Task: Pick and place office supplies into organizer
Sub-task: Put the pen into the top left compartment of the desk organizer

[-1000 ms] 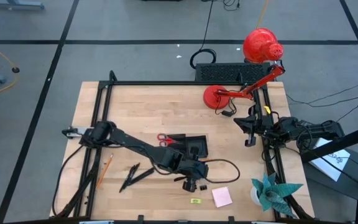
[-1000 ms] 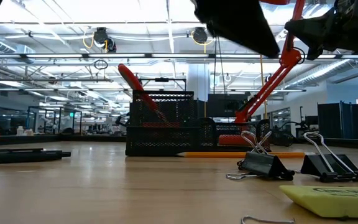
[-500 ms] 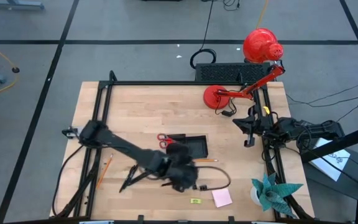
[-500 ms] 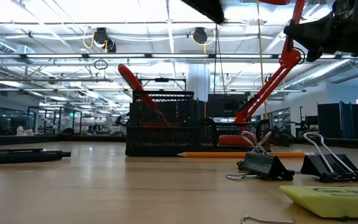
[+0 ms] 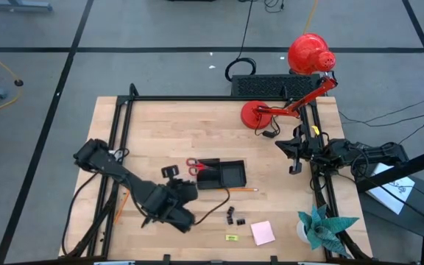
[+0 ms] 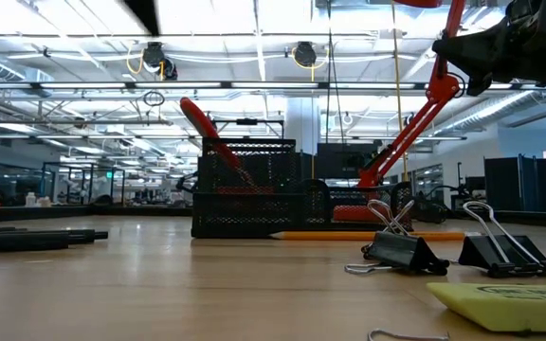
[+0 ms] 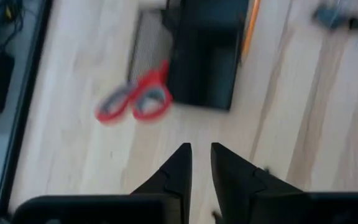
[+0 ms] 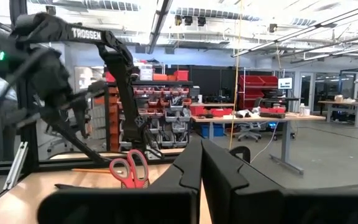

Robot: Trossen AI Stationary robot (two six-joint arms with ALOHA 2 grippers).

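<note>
Looking straight down, the left gripper (image 5: 170,171) hangs above bare wood just left of the organizer (image 5: 221,174). Its fingers cannot be read from here. The organizer sits mid-table, with the scissors (image 5: 195,165) standing in its left end, red handles poking out to the left. An orange pencil (image 5: 243,190) lies just in front of the tray, touching or nearly so. Three black clips (image 5: 235,216) sit nearer the front edge, a pink pad (image 5: 263,232) and a small yellow piece (image 5: 231,238) beyond them. Another orange pencil (image 5: 124,202) lies at the left, partly under the arm. The right gripper (image 5: 294,156) waits at the table's right edge, beside the red lamp (image 5: 293,103).

From table height, the organizer (image 6: 249,189) shows as a black mesh box with the scissors' handle (image 6: 200,118) slanting up out of it. The pencil (image 6: 368,235) lies along its base, the clips (image 6: 448,251) stand closer, and the yellow piece (image 6: 510,305) lies closest of all.

The left wrist view shows the two fingers (image 7: 176,168) nearly together, a thin gap between them, holding nothing; past them lie the blurred scissors (image 7: 135,102) and organizer (image 7: 207,53).

The right wrist view shows its fingers (image 8: 188,168) pressed together and empty, with the scissors (image 8: 129,169) and the left arm (image 8: 73,74) farther off.
</note>
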